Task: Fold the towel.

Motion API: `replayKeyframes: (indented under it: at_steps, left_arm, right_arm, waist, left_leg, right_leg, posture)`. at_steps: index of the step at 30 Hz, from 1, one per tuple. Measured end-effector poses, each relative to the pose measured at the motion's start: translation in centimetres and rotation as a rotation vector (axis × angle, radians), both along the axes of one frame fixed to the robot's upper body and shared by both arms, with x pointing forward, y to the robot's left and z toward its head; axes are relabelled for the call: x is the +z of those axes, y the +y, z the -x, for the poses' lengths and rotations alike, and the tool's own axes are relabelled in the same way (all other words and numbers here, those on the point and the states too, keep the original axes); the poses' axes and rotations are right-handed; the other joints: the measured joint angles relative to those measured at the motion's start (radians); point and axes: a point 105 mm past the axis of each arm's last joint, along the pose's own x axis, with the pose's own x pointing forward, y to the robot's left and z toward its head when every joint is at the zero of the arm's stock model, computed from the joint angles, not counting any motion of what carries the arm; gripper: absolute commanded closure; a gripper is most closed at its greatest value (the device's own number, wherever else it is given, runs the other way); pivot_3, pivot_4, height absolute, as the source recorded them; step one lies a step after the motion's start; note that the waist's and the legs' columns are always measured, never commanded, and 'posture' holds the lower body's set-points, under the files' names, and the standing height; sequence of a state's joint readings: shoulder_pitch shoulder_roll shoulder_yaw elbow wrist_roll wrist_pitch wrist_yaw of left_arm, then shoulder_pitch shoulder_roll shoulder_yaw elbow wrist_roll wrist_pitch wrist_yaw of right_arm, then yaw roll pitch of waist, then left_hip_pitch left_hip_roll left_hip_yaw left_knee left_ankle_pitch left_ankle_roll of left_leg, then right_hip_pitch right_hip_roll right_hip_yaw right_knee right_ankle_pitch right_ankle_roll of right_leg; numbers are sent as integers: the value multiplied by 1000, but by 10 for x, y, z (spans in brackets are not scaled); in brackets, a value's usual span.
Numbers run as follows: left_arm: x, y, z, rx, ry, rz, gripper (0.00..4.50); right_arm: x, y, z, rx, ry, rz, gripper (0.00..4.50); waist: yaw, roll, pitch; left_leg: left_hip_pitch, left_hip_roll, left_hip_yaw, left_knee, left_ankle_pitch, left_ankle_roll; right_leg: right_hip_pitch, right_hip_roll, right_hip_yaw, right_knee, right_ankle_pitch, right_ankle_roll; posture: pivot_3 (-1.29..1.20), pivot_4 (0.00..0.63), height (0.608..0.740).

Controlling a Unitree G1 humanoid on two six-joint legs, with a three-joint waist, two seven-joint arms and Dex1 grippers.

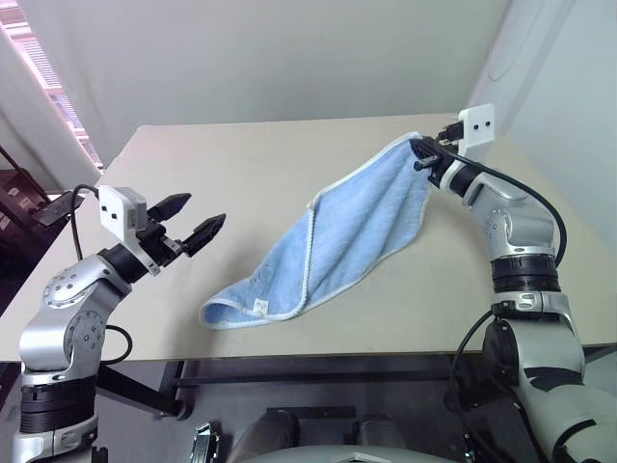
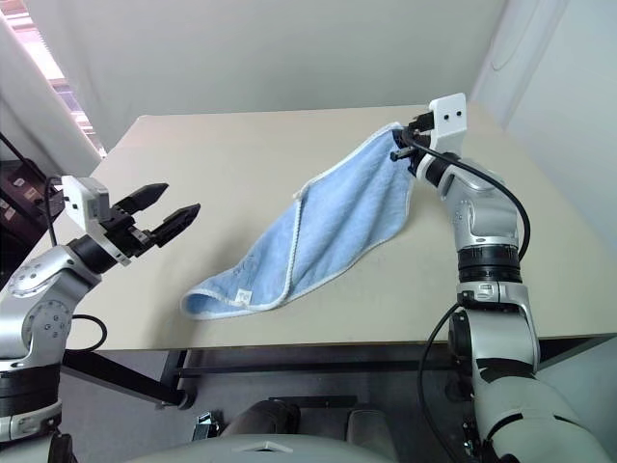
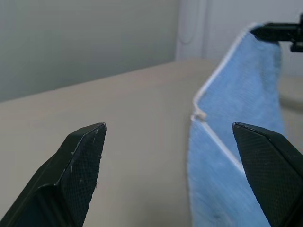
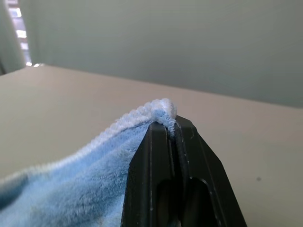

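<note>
The right gripper (image 1: pixel 421 149) pinches the towel (image 1: pixel 337 236) corner at 2 o'clock, its low end seemingly on the table (image 1: pixel 241 174), while the left gripper (image 1: pixel 190 220) gapes empty at 9 o'clock.

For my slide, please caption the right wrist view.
Right gripper shut on the towel corner above the table.

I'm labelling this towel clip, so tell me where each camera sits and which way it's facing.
Left eye and right eye views: on the head, looking forward and down over the table; both arms show, right gripper lifting the towel by a corner.
Left wrist view: on the left wrist, looking between the left gripper's open fingers at the hanging towel.
Right wrist view: on the right wrist, looking along shut fingers pinching the towel's edge.
All share the towel and table.
</note>
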State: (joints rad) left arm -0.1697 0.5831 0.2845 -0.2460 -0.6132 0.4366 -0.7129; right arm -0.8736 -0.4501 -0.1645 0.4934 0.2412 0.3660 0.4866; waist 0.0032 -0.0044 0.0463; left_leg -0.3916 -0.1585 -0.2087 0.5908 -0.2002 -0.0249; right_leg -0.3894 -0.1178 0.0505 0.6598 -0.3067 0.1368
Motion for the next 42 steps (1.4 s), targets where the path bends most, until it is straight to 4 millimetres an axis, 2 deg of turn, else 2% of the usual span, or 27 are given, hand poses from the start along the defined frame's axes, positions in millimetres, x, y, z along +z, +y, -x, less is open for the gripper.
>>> replayKeyframes:
  at_steps: [4, 8, 11, 16, 19, 23, 30, 34, 42]
  left_arm:
    - [-7, -26, 7, -101, 13, -52, 0]
    - [-10, -46, 9, -125, 14, -67, 0]
    - [-15, -66, 17, -188, 33, -102, 0]
    - [-37, -83, 21, -212, 83, -178, 0]
    - [-47, -88, 17, -203, 117, -220, 0]
    - [-57, -92, 24, -251, 163, -298, 0]
    - [-75, -95, 31, -286, 204, -406, 0]
    - [-86, -104, 30, -298, 212, -453, 0]
    - [-95, -106, 21, -266, 220, -500, 0]
  right_arm:
    - [11, 7, -5, 3, -22, 1, 4458]
    - [4, 19, -8, 28, -9, 6, 4458]
    - [2, 20, -10, 22, 2, 2, 4458]
    - [-1, 24, -12, 22, 6, -8, 4458]
    - [-8, 29, -14, 27, 28, -11, 4458]
    - [-9, 29, -15, 20, 33, -14, 4458]
    - [18, 35, -19, 23, -24, -24, 4458]
    - [22, 42, -19, 26, -38, -38, 4458]
    - [55, 60, -8, 72, -134, -55, 4458]
  waist:
    - [-2, 0, 0]
    - [-2, 0, 0]
    - [-2, 0, 0]
    - [-12, 0, 0]
    - [-18, 0, 0]
    - [-21, 1, 1]
    - [-18, 3, 2]
    - [-18, 3, 2]
    - [-19, 3, 2]
  left_leg:
    - [0, 0, 3, 1, 0, 0]
    - [0, 0, 3, 1, 0, 0]
    - [0, 0, 3, 0, 0, 0]
    - [0, 0, 4, 1, 0, 0]
    - [0, 1, 4, 1, 0, 0]
    - [0, 1, 4, 0, 0, 0]
    - [0, 1, 5, 1, 0, 0]
    - [0, 1, 4, 1, 0, 0]
    - [0, 1, 4, 0, 0, 0]
  right_leg:
    - [0, 0, 2, 0, 0, 0]
    - [0, 0, 2, 0, 1, 0]
    - [0, 0, 2, 0, 1, 0]
    - [1, 0, 3, 0, 1, 0]
    - [1, 0, 3, 1, 1, 0]
    - [0, 1, 3, 1, 2, 0]
    - [0, 1, 3, 1, 2, 0]
    - [0, 1, 3, 1, 2, 0]
    - [-1, 1, 4, 2, 2, 1]
  posture:
    - [0, 0, 740]
    - [0, 0, 740]
    - [0, 0, 740]
    - [0, 0, 740]
    - [0, 0, 740]
    - [0, 0, 740]
    - [0, 0, 740]
    - [0, 0, 740]
    - [0, 0, 740]
